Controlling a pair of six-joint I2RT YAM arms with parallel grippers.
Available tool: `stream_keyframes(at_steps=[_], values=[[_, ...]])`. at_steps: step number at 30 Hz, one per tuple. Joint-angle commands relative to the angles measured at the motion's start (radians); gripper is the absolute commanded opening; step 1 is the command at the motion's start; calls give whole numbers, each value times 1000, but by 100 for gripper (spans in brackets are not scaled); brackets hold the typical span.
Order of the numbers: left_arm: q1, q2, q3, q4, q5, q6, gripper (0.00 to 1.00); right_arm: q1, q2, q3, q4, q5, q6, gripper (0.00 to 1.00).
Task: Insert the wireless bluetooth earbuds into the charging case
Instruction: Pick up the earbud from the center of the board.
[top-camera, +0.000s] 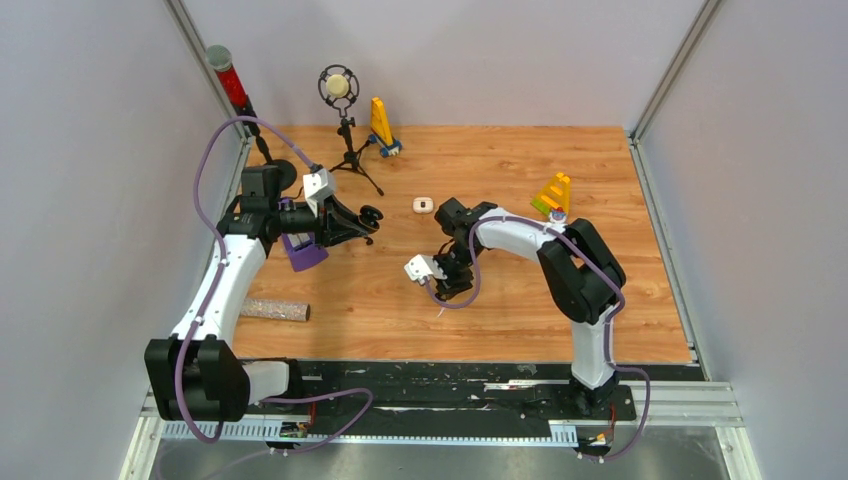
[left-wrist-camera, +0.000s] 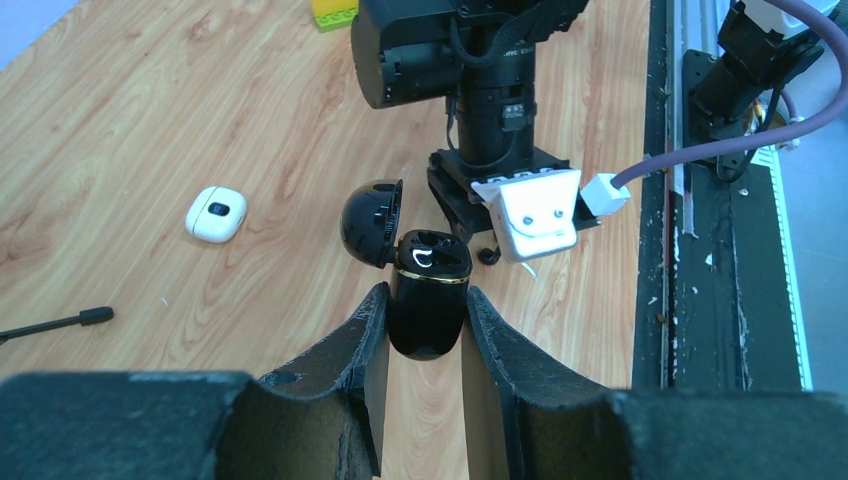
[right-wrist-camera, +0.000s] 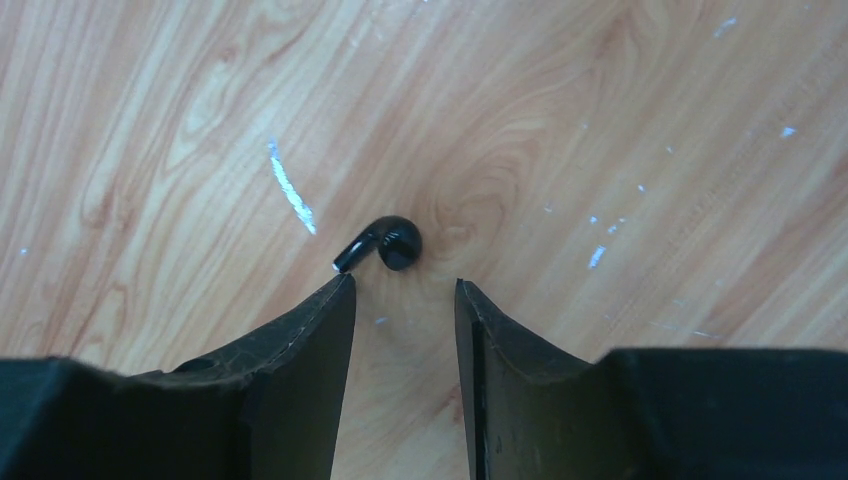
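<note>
Found left gripper (left-wrist-camera: 425, 305) pinching one black charging case (left-wrist-camera: 432, 265), lid open. Found right gripper (right-wrist-camera: 403, 290) spread over bare wood, one black earbud (right-wrist-camera: 396, 243) lying just beyond its fingertips, beside one white sliver (right-wrist-camera: 291, 188). Counted one white case (left-wrist-camera: 215, 214), well clear of table edges.

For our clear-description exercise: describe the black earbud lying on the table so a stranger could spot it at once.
Find the wooden table, then the right gripper open above it. Just ahead of it lies the black earbud: a glossy bulb with a short stem, unlike the flat white sliver beside it.
</note>
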Motion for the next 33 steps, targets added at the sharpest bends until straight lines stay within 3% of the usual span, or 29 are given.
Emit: stream_keyframes(at_steps=[1, 9, 19, 33], values=[[5, -27, -2, 36, 39, -17, 0, 18, -26, -19, -12, -25, -16, 43], [5, -33, -4, 46, 42, -31, 0, 19, 30, 66, 2, -27, 8, 41], [5, -33, -4, 50, 45, -42, 0, 26, 1, 51, -122, -58, -176, 41], [5, -34, -6, 56, 46, -51, 0, 30, 4, 73, -68, -87, -174, 36]])
